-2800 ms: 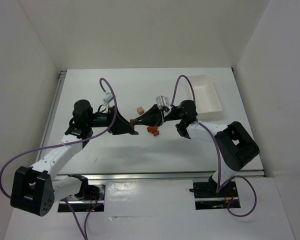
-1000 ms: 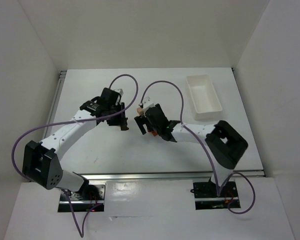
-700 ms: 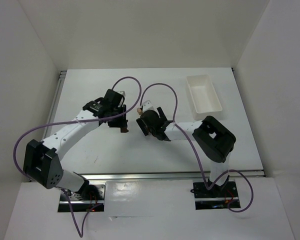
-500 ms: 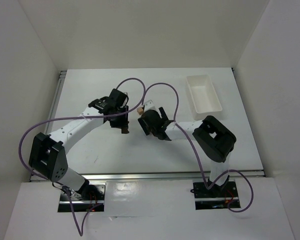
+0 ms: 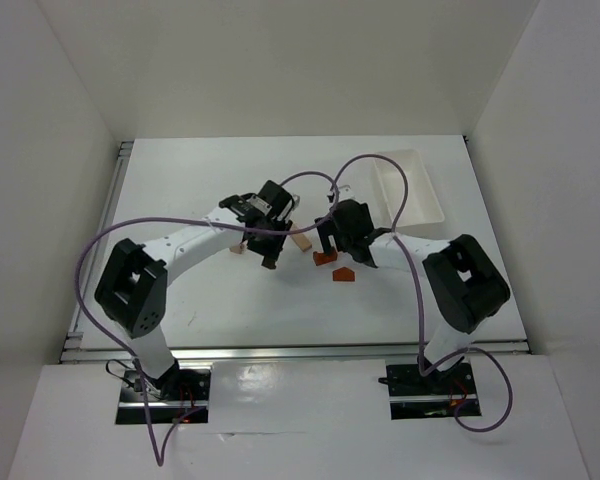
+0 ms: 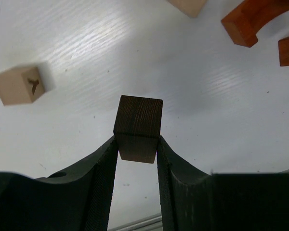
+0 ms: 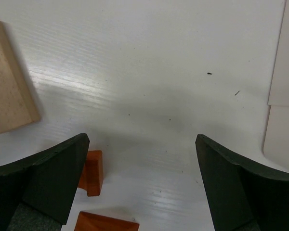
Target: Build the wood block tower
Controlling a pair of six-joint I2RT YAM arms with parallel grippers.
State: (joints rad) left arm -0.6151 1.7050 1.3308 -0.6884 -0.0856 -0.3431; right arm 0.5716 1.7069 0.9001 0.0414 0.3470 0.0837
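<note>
Well, the left gripper (image 6: 137, 142) is clamped on a dark brown block (image 6: 138, 122) mid-worktop (image 5: 180, 300); the right gripper (image 7: 142, 144) gapes wide just beside loose orange pieces (image 5: 325, 257) and a tan bar (image 7: 9, 82).

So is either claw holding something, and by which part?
The left gripper pinches the dark brown block by two opposite side faces. The right gripper is wide open, holding nothing.

Dark-brown grained block (image 6: 138, 127), orange-red arch (image 6: 253, 21), pale tan cube (image 6: 18, 85).
</note>
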